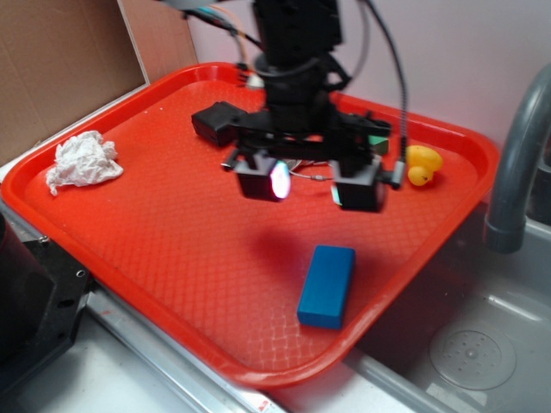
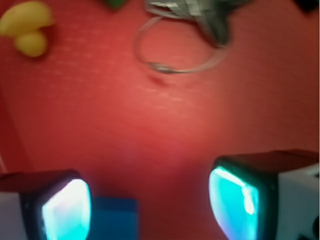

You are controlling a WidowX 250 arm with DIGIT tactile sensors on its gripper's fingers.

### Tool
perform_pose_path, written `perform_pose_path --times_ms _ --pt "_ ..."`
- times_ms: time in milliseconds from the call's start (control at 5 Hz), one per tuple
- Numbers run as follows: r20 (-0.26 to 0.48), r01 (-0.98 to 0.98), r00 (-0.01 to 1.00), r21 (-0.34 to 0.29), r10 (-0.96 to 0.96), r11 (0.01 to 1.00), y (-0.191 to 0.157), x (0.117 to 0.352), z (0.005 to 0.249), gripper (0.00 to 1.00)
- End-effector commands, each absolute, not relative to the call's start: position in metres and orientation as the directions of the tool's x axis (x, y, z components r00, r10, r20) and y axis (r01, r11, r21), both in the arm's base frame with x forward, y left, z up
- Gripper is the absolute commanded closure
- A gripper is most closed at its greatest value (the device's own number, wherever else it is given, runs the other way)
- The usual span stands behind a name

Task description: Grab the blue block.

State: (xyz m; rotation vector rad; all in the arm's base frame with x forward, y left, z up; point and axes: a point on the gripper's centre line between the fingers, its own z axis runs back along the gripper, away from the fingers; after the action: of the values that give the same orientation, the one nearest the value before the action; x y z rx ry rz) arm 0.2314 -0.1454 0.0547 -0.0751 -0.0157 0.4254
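Above the middle of the red tray [image 1: 129,215] the arm hangs straight down, its gripper [image 1: 312,183] spread wide with nothing between the glowing pads [image 1: 280,179], while the blue block [image 1: 327,286] lies flat nearer the tray's front-right rim, untouched.

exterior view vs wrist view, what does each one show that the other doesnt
Only the exterior view shows the crumpled white tissue and the grey faucet. Only the wrist view shows the wire ring clearly and the glowing finger pads face on. Both show the open gripper, the blue block, which nothing touches, and the yellow duck.
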Motion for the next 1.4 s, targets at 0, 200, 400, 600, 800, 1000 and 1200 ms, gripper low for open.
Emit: perform_pose_path --times_ms 0,200,400,600,800,1000,1200 --pt "-0.035 -0.339 0.941 -0.084 0.337 0.937 -0.191 0.227 0.052 0.00" --pt "-0.025 -0.369 0.929 -0.052 0.368 0.928 -0.187 0.209 0.061 0.00" --pt "0.010 -0.387 0.922 -0.046 0.388 0.921 -0.172 0.197 0.063 0.00" --pt "0.007 -0.365 0.931 -0.064 0.366 0.929 -0.167 0.200 0.052 0.00" --pt "0.000 -0.349 0.937 -0.068 0.349 0.935 -0.164 0.205 0.042 0.00" --pt "-0.004 -0.342 0.939 -0.070 0.343 0.937 -0.160 0.212 0.029 0.00" --pt "-0.024 -0.335 0.942 -0.075 0.334 0.939 -0.164 0.214 0.024 0.00"
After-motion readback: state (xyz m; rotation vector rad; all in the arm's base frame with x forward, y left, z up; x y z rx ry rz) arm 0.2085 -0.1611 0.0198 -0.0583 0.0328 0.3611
